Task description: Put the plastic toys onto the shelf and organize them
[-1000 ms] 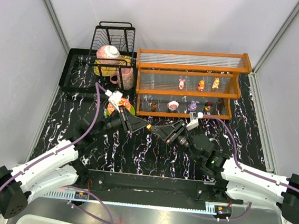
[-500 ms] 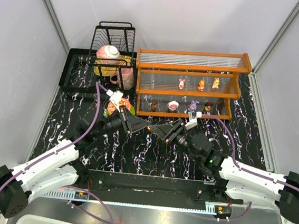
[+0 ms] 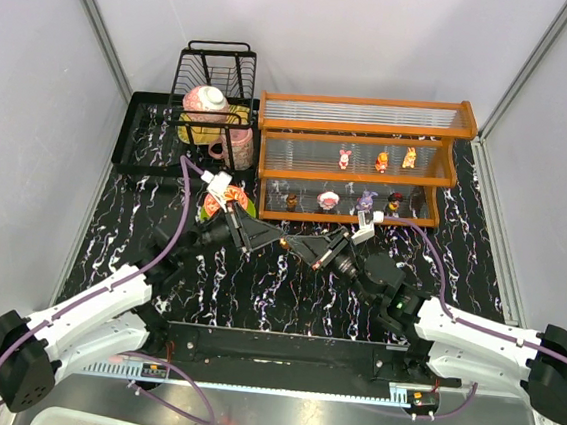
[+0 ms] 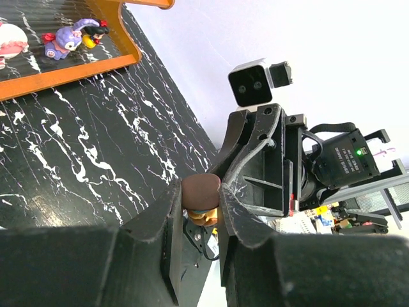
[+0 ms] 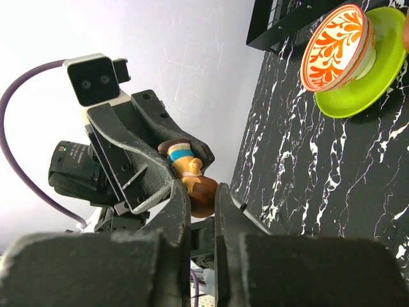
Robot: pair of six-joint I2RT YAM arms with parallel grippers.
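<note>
A small plastic toy (image 3: 284, 241) with a brown head, orange body and blue band hangs between both grippers above the mid-table. My left gripper (image 4: 201, 199) is shut on the toy's (image 4: 201, 190) brown head. My right gripper (image 5: 202, 192) meets it tip to tip and is closing at the toy's (image 5: 203, 189) other end. The orange-framed shelf (image 3: 361, 138) stands at the back right. On its middle tier are three toys (image 3: 381, 162), and several more (image 3: 365, 198) stand on the lowest tier. A purple toy (image 4: 67, 38) shows in the left wrist view.
A red patterned bowl (image 3: 226, 201) on a green plate (image 5: 367, 80) sits just left of the grippers. Behind it stands a black wire dish rack (image 3: 219, 71) holding a pink-and-white pot (image 3: 206, 103). White walls close in the marbled table (image 3: 256, 290).
My right gripper went from partly open to nearly closed at the toy's other end. The left gripper kept its grip and barely moved.
</note>
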